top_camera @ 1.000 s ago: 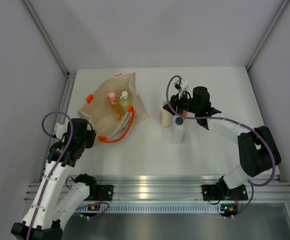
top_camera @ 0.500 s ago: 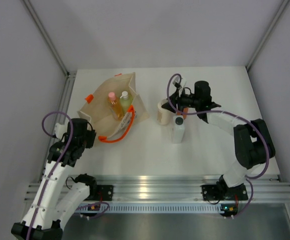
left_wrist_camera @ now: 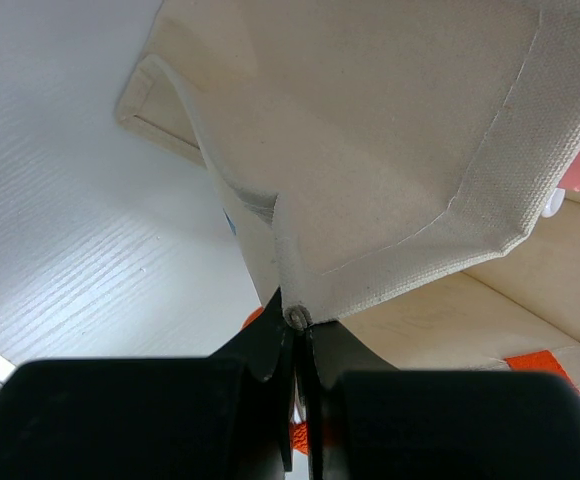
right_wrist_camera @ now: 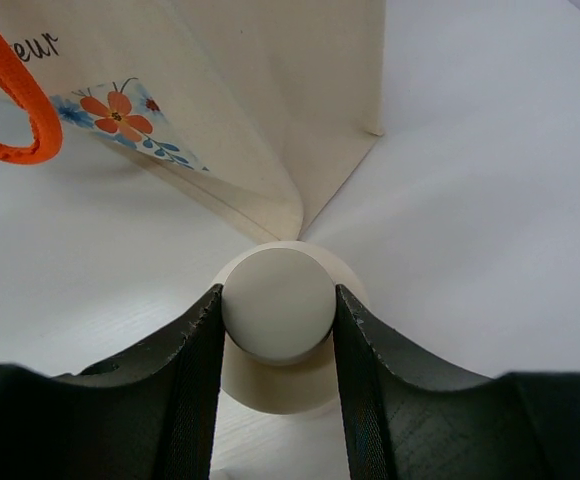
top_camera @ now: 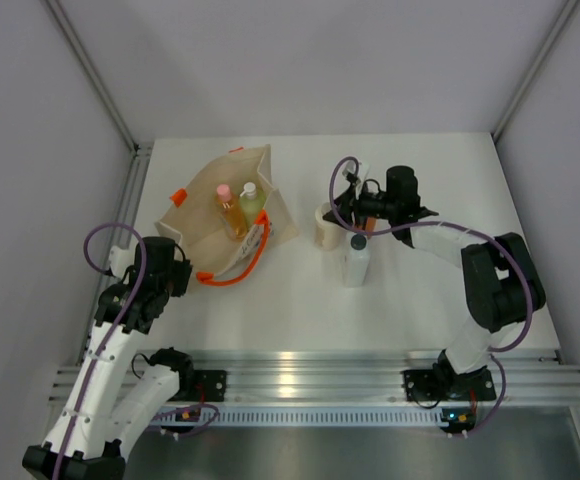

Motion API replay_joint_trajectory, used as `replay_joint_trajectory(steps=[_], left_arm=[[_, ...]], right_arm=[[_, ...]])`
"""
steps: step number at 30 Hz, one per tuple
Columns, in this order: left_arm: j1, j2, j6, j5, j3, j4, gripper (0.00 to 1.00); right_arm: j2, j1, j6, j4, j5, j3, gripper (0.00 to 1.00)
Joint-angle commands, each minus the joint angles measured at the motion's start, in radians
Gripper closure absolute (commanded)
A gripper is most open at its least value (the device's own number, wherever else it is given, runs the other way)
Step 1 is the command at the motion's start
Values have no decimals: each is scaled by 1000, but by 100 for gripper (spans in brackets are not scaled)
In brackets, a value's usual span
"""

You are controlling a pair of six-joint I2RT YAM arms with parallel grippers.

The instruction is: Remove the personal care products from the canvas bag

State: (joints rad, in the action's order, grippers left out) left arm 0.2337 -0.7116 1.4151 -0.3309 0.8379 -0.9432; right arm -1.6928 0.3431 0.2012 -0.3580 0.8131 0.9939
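Observation:
The canvas bag [top_camera: 210,215] lies on the table's left side with its mouth open. The peach bottle with a pink cap [top_camera: 228,208] and the yellow-green bottle with a white cap [top_camera: 252,200] lie inside it. My left gripper [top_camera: 167,258] is shut on the bag's hem corner [left_wrist_camera: 297,318]. My right gripper [top_camera: 342,212] is shut on the cap of the cream squat bottle [right_wrist_camera: 278,300], which stands on the table [top_camera: 325,230] right of the bag. The clear bottle with a dark cap [top_camera: 356,262] stands just in front of it. A bit of orange [top_camera: 369,229] shows under my right arm; what it is cannot be told.
The bag's orange loop handle [top_camera: 238,270] lies on the table toward the cream bottle and shows in the right wrist view [right_wrist_camera: 10,90], beside the printed side panel [right_wrist_camera: 120,115]. Grey walls enclose the table on three sides. A metal rail [top_camera: 310,380] runs along the near edge.
My right gripper has shifted a little left and its wrist has turned, with the cream bottle moving slightly left. My left arm and the bag have not moved.

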Motion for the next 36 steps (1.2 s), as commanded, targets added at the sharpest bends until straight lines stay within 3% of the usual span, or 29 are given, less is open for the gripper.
replay_joint_trajectory(steps=[1, 6, 18, 24, 33, 36], left_arm=[[1, -8, -2, 21, 1, 17, 100], [1, -8, -2, 21, 3, 17, 100], [1, -9, -4, 21, 6, 17, 100], [1, -9, -5, 20, 9, 18, 100], [1, -11, -8, 20, 12, 17, 100], [1, -12, -8, 18, 13, 17, 100]], right_arm=[[4, -10, 52, -124, 52, 18, 87], [7, -10, 69, -105, 70, 15, 64], [35, -10, 64, -65, 83, 58, 31], [67, -10, 63, -47, 74, 87, 31], [117, 22, -51, 17, -77, 189, 32], [145, 88, -98, 158, -198, 265, 32]])
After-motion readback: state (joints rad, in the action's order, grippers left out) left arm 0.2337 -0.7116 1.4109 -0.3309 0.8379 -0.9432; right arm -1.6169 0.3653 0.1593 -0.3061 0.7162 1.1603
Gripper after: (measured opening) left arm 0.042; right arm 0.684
